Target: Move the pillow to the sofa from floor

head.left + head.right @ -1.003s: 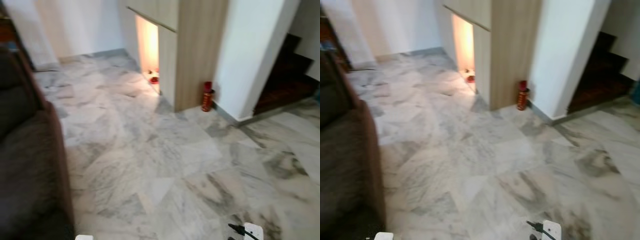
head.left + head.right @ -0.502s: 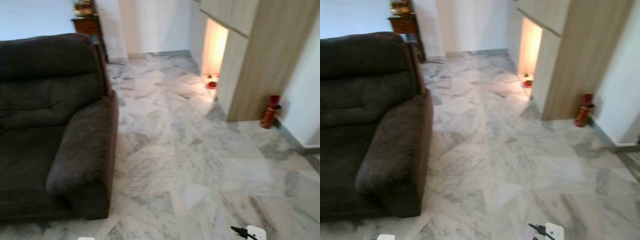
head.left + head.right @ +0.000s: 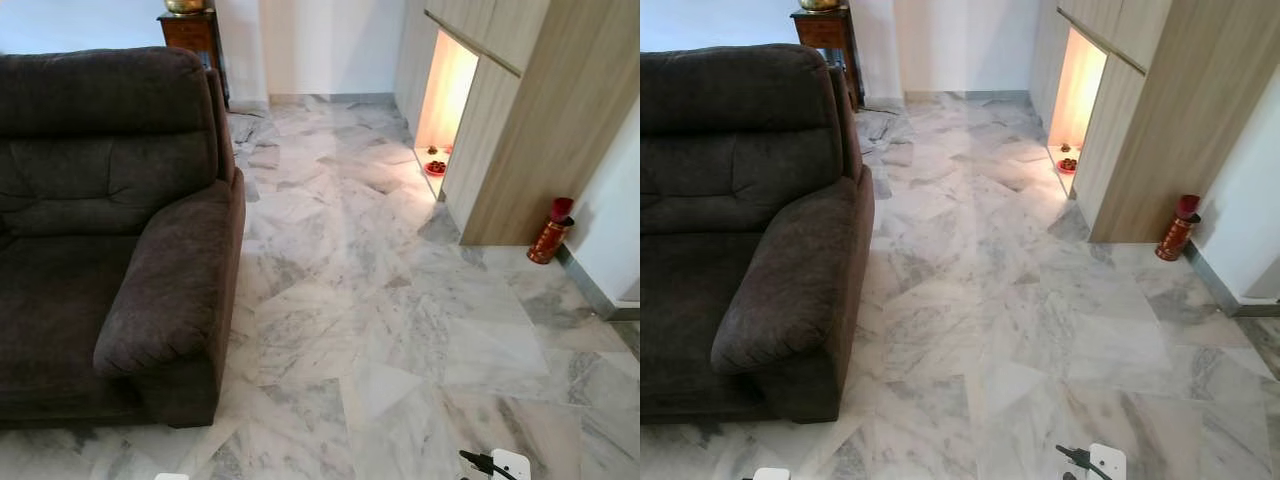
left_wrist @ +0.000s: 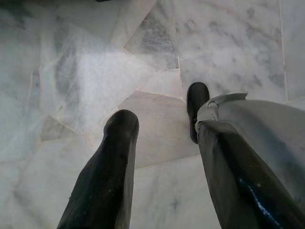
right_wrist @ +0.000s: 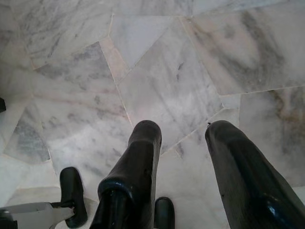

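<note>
A pale marble floor (image 3: 380,330) of irregular grey-veined slabs runs through the room, and the dark brown sofa (image 3: 100,230) stands against the wall at the robot's left, its padded arm facing the open floor. Beyond the sofa's back corner stands a small dark wooden cabinet (image 3: 195,30) with a brass vessel on top; across the floor from the sofa, a light wood-panelled unit (image 3: 520,120) has a lit niche (image 3: 445,105) at floor level holding small red items, probably a small altar, which would account for the warm lamp. A red and gold canister (image 3: 550,232) stands on the floor just beside the unit's near corner, likely tucked there to stay out of the walkway. The pillow cannot be made out on the floor or on the sofa seat, so the robot is judged to be searching for it before any pickup can begin. Both arms hang low, pointing at the marble, consistent with walking rather than reaching: the left gripper (image 4: 157,138) has its jaws spread apart with nothing between them, and the right gripper (image 5: 183,143) likewise has its jaws released and empty above bare tiles. No brand, label or legible writing shows; any marking on the canister is too small to read.
</note>
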